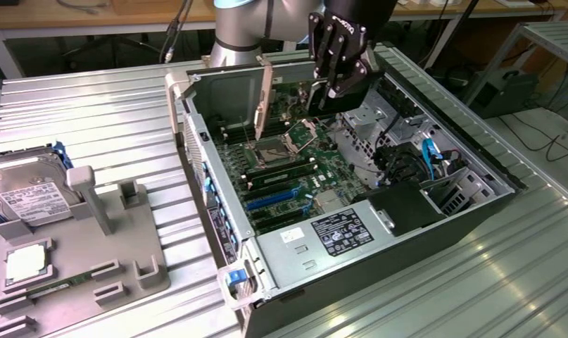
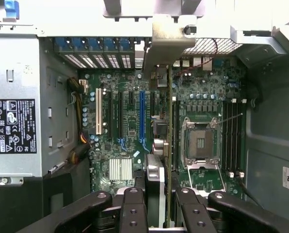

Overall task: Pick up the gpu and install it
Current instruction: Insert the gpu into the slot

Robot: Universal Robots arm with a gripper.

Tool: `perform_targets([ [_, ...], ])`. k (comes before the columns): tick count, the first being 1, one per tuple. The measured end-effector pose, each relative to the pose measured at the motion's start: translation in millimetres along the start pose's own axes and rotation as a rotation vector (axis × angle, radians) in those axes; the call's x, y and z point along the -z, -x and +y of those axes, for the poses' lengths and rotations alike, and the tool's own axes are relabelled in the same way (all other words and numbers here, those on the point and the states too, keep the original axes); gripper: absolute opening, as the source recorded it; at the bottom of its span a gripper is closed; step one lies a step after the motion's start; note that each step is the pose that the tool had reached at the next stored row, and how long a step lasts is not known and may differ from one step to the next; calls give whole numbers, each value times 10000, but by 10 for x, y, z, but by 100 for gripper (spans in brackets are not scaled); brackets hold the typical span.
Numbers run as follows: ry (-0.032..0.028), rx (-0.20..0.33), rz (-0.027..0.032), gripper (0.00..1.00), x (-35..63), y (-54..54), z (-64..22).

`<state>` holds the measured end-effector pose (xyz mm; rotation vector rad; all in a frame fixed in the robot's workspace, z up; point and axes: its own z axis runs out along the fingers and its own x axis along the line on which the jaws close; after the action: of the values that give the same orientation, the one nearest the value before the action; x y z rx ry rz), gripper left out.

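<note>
Wrist view: gpu (image 2: 168, 126) edge-on in the gripper's (image 2: 161, 199) narrow grip, above the motherboard (image 2: 202, 97).

PC case (image 1: 201, 151) open on top, so entry from above only; walls box in the mobo (image 1: 288, 184). PSU (image 1: 345, 232) fills one end, cable bundle (image 1: 410, 160) crowds the exterior view's right wall. gpu (image 2: 169, 126) on edge splits the room betw. blue slot (image 2: 142, 121) & CPU socket (image 2: 200, 143).

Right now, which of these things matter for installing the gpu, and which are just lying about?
In the job: gpu, held in the claw; open computer case below it.
Lying about: hard drive, cpu chip, grey holder beside the case.
</note>
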<state>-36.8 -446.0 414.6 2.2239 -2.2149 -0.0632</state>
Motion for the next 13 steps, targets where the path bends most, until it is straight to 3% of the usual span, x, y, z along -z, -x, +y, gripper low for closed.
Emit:
perform_targets([
  [2,-39,0,-3,28,-12,6,-1],
  [5,-39,-1,-11,28,-58,6,-2],
  [9,-40,-2,-68,28,-114,5,-3],
  [13,-34,-2,-69,28,-187,3,-6],
])
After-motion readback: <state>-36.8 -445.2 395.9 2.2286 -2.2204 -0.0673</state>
